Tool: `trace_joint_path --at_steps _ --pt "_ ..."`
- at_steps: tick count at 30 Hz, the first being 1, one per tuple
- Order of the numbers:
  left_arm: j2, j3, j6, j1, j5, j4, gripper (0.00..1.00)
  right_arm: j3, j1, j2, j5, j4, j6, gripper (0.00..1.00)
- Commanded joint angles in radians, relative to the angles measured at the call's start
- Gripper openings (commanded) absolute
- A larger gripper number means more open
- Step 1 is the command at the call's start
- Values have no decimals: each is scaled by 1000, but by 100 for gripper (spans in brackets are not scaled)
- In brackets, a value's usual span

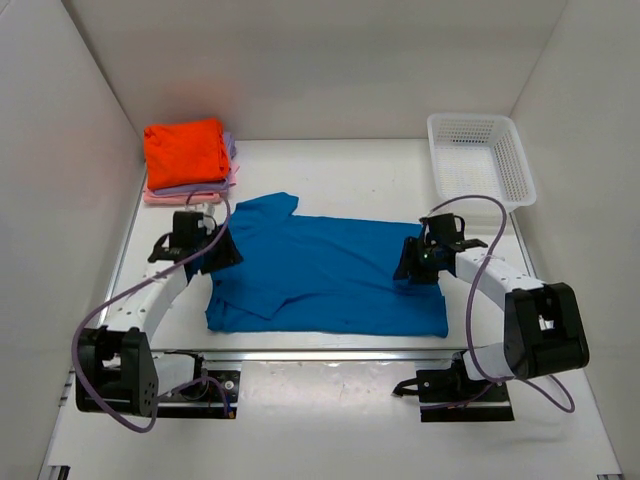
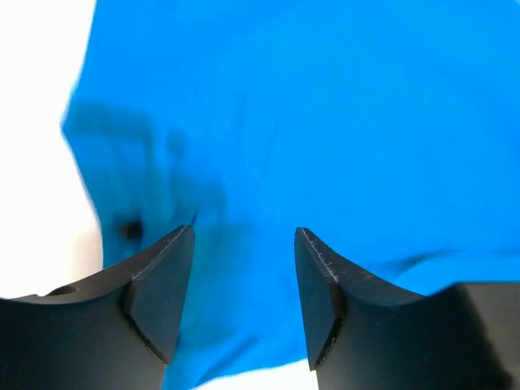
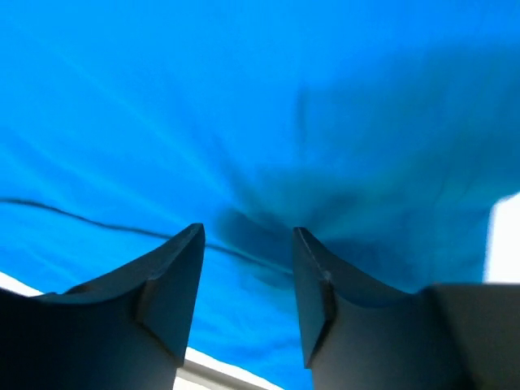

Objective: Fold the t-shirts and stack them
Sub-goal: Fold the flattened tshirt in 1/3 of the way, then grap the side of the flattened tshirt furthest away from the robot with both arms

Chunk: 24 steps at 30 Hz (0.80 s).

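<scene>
Left wrist view first: the left claw (image 2: 244, 236) stands open, black fingers well apart, nothing pinched between them, and the blue t-shirt (image 2: 325, 122) fills the gap just beyond the tips. Bare white surface (image 2: 41, 122) shows off to the left of the cloth's edge. Over to the right wrist view, and the right claw (image 3: 248, 231) is parted too, gripping nothing. Blue cloth is spread under it, with creases gathering toward a dark dip just ahead of the fingers.

From above, both arms reach in over the blue tee. The left claw is at its left edge, just below the sleeve. The right claw is at its right edge. The shirt lies spread across the middle of the surface, and its near-left part looks doubled over.

Out at the far-left corner sits the stack: the orange t-shirt (image 1: 183, 150) folded on top, the lavender t-shirt (image 1: 232, 148) peeking out beneath it, the pink t-shirt (image 1: 180, 198) at the bottom. Far right, the white mesh basket (image 1: 478, 160) stands close to the blue tee's far-right corner.
</scene>
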State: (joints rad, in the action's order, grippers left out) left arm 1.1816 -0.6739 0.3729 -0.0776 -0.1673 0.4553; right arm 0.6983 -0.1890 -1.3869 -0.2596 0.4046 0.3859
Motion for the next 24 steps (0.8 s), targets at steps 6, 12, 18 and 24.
trace_joint_path --at_steps 6,12,18,24 --pt "226 -304 -138 22 -6 -248 69 205 25 31 118 -124 -88 48" --pt "502 -470 -181 33 -32 -328 70 224 10 6 175 -209 -93 49" --pt "685 -602 -184 33 -1 -345 71 257 3 -66 250 -216 -102 51" --pt "819 -739 -189 27 3 -304 71 265 -1 -119 257 -251 -93 53"
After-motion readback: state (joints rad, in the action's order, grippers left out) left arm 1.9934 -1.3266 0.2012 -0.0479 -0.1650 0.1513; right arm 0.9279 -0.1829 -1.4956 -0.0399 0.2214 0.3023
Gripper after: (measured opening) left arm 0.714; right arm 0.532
